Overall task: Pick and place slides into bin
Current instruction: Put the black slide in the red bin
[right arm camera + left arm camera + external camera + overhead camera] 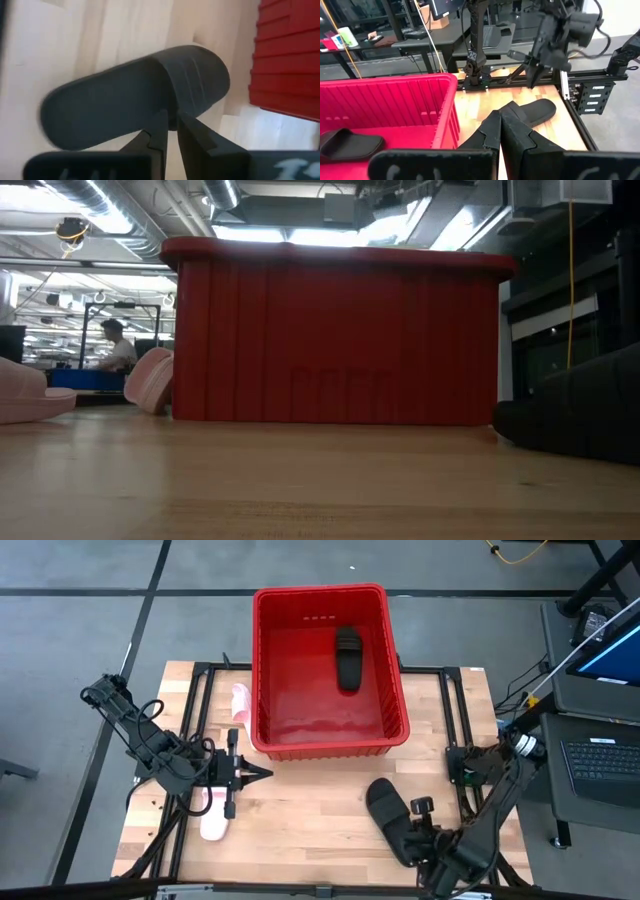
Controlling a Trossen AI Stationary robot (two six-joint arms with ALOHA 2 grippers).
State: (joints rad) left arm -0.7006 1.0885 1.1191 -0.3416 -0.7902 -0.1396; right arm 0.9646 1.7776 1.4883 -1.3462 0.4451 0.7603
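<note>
Your right gripper is moving well above the black slide at the table's near right, its two fingers drawn almost together with their tips above the edge of the wide strap. Nothing shows it holding anything, and the tips are well clear of the strap. Your left gripper hovers just in front of the bin's near wall, fingers pressed together and empty, pointing across the table. A pink slide lies flat just beneath that arm, and a second pink slide leans against the bin's left wall, outside it.

The likely trouble is on the right: with the fingers this narrow, they could ride over the strap or shove the slide along the wood instead of straddling it. Spread them before you commit. A strap-only pinch may also let the slide swing and clip the rim on the way in.

The red bin holds one black slide, lying toward its far right; otherwise its floor is bare.
</note>
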